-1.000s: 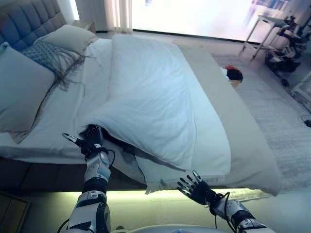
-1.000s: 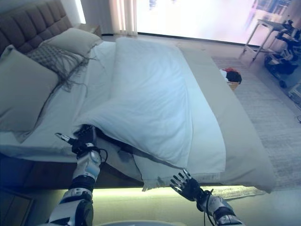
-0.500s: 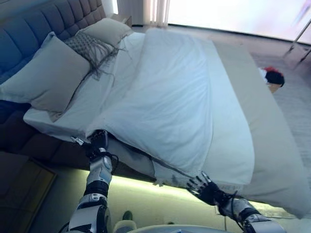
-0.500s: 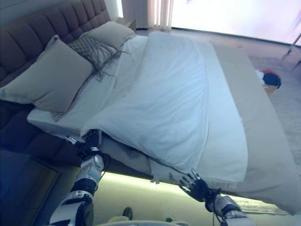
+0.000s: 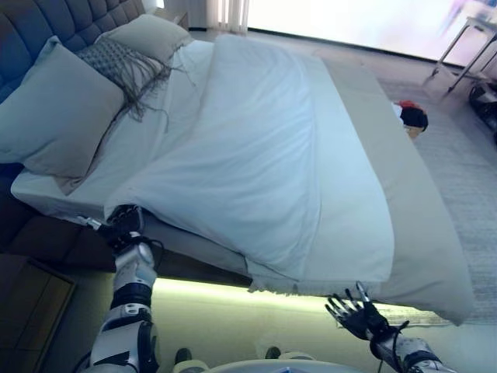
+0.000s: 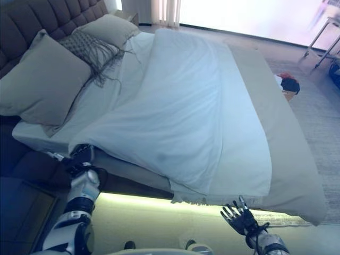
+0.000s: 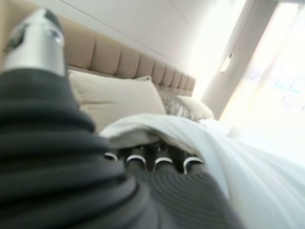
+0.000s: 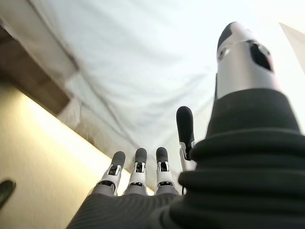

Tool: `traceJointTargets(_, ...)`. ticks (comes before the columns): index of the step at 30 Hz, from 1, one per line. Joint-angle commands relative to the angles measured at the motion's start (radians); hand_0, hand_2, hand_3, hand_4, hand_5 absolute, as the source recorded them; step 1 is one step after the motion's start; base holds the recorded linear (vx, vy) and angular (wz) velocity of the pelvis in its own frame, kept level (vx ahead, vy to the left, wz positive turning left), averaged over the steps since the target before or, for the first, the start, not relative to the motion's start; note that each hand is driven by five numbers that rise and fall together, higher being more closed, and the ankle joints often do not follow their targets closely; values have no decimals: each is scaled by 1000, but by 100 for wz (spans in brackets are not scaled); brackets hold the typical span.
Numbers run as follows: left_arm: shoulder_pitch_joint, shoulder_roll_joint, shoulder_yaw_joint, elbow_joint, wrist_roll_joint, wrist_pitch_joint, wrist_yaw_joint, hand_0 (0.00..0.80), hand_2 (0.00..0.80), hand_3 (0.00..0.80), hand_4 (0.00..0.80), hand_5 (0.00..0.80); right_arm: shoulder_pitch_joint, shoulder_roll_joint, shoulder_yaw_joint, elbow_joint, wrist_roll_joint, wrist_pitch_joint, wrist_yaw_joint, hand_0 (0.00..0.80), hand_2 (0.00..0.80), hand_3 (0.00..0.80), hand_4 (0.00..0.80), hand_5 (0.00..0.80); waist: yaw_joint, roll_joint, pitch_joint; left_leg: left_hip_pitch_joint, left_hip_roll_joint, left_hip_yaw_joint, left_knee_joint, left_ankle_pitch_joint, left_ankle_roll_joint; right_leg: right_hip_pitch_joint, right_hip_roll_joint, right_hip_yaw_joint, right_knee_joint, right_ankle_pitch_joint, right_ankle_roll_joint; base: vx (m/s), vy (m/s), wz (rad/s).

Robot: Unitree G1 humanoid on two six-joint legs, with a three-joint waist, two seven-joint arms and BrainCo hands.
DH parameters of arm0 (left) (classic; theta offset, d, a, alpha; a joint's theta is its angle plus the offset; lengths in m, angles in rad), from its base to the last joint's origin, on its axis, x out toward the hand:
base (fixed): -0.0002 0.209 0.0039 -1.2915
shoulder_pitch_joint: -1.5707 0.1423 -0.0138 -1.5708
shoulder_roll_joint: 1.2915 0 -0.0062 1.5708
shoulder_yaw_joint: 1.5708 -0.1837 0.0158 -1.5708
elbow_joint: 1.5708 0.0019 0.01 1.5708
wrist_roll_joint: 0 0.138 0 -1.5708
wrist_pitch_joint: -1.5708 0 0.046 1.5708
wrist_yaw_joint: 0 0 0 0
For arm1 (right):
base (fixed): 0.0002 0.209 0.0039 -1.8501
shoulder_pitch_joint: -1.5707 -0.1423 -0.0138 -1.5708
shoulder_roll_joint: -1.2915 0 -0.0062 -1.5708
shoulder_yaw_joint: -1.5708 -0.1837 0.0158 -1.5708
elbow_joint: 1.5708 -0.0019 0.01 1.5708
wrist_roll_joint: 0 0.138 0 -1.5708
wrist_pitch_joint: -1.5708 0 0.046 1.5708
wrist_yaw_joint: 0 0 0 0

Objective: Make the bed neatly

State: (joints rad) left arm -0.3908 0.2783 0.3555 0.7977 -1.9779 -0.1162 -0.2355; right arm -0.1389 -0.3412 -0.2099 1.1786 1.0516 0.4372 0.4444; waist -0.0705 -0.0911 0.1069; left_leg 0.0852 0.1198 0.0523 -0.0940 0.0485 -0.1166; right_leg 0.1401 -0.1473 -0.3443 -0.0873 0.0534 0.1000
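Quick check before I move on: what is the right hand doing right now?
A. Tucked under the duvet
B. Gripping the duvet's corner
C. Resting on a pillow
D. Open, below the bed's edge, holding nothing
D: the right hand has its fingers spread in the air below the fringed edge of the duvet, touching no cloth; its wrist view shows the same.

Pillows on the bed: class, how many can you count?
3. A large pillow nearest the robot at the headboard, a fringed patterned pillow beyond it, and a plain pillow at the far side. Others may be hidden behind them.
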Motion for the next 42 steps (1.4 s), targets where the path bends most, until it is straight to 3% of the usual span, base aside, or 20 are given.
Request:
traceJointTargets(1,-2,375,232,-24,6,-127,-148,0,0,0,0,0,-17,-82,72,51,10,-18,57,0,0,0,0,0,127,121,-134,18,4,21,41,-57,-19,1,-53,20,85,-86,29,-40,168,-7)
traceJointTargets(7,-1,464,269,49,6,-73,-142,0,0,0,0,0,-25,-89,101,66,-11,1,66,0,0,0,0,0,144,118,-141,19,-8,36,35,-68,-3,3,-62,10,56,-67,42,-30,131,-8)
traceJointTargets(11,-1,468,263,53,6,-72,-119,0,0,0,0,0,-25,-96,93,72,-27,7,65,0,0,0,0,0,151,110,-140,19,-9,40,26,-67,0,4,-64,5,43,-58,48,-16,112,-2)
traceJointTargets(16,44,391,265,63,6,-46,-124,0,0,0,0,0,-18,-87,87,81,-72,17,69,0,0,0,0,0,159,96,-132,17,-11,36,30,-75,3,2,-68,0,40,-60,49,4,110,-1)
traceJointTargets(22,109,220,226,66,6,5,-174,0,0,0,0,0,-38,-57,110,68,-125,-2,69,0,0,0,0,0,177,77,-92,-14,-7,20,76,-95,6,-24,-79,2,77,-81,42,-32,97,0)
traceJointTargets(26,64,148,164,116,6,53,-216,0,0,0,0,0,-128,-31,177,34,-36,-41,38,0,0,0,0,0,191,40,5,-138,14,-3,210,-116,-10,-124,-88,25,172,-102,27,-282,-48,9)
traceJointTargets(30,1,146,132,192,6,81,-206,0,0,0,0,0,-223,-28,212,12,13,-56,11,0,0,0,0,0,188,18,79,-229,23,-24,303,-134,-17,-199,-87,41,248,-119,19,-247,-46,36)
traceJointTargets(35,-49,162,51,302,6,149,-149,0,0,0,0,0,-345,-54,245,-8,42,-55,-15,0,0,0,0,0,180,4,184,-376,41,-36,486,-193,-3,-368,-123,64,486,-178,13,-234,31,32)
traceJointTargets(39,-62,171,-22,357,6,224,-115,0,0,0,0,0,-402,-95,241,5,49,-51,-20,0,0,0,0,0,182,2,225,-470,39,-50,591,-228,17,-482,-159,84,637,-216,2,-191,56,46)
traceJointTargets(42,-53,160,-42,373,6,230,-58,0,0,0,0,0,-433,-118,235,12,52,-47,-15,0,0,0,0,0,193,1,246,-538,31,-59,669,-256,36,-560,-184,94,742,-245,-2,-147,47,76)
